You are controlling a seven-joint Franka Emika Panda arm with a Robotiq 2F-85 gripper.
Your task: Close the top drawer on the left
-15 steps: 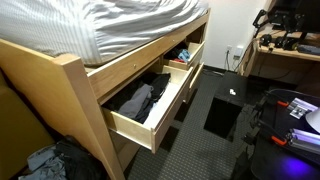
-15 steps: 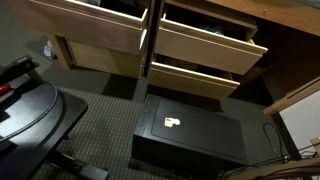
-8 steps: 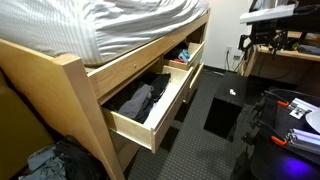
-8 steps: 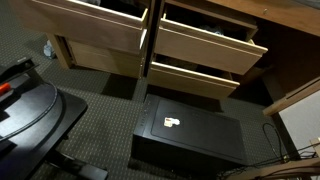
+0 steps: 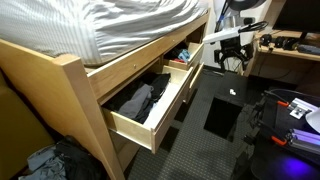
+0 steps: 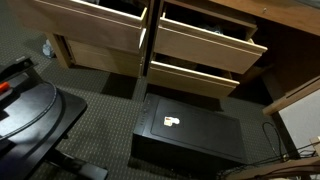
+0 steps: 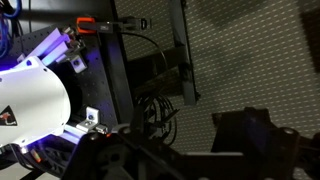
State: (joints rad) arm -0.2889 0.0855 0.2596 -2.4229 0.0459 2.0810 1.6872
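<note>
The wooden bed frame has several pulled-out drawers in both exterior views. The top left drawer [image 5: 150, 108] stands wide open with dark clothes inside; it also shows at the upper left in an exterior view [image 6: 95, 25]. My gripper [image 5: 228, 58] hangs from the arm at the upper right, above the floor and far from that drawer. It is open. In the wrist view my fingers [image 7: 200, 150] are only dark shapes over the carpet.
A second open drawer [image 5: 185, 58] sits farther along the bed, and it also shows in an exterior view [image 6: 205, 40] with another drawer [image 6: 195, 75] below it. A black box [image 6: 190, 128] stands on the carpet in front. A desk [image 5: 290, 50] stands at the far right.
The arm has swung into an exterior view from the upper right and moved left and down toward the bed. The drawers have not moved.
</note>
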